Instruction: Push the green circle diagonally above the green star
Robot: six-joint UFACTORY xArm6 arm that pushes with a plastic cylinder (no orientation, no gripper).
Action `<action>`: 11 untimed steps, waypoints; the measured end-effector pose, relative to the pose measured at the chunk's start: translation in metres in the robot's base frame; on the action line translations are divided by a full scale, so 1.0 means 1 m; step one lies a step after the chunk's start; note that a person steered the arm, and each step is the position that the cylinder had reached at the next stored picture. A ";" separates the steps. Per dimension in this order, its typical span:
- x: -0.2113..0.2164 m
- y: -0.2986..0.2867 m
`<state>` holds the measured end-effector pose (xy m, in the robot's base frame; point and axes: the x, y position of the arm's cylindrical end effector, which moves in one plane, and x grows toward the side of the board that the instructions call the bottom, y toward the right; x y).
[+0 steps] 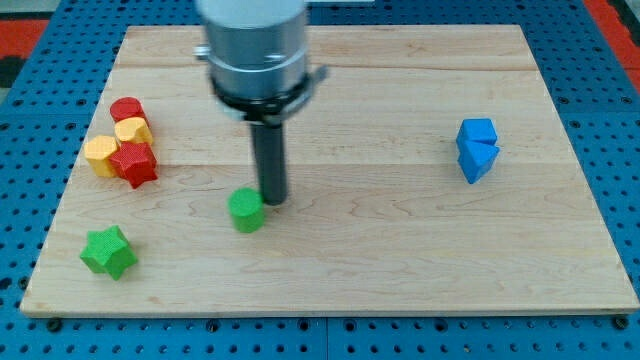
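The green circle (246,211) lies on the wooden board, left of centre and toward the view's bottom. The green star (109,251) lies near the board's bottom left corner, well to the left of and slightly below the circle. My tip (273,203) stands on the board right beside the circle, at its upper right edge, touching or nearly touching it. The rod rises from there to the arm's grey body at the view's top.
A cluster of a red circle (127,109), two yellow blocks (133,130) (100,155) and a red star (135,164) sits at the board's left side. Two blue blocks (478,132) (479,158) sit together at the right. The board's edge (320,312) runs along the bottom.
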<state>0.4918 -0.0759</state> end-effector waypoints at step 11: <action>0.017 -0.033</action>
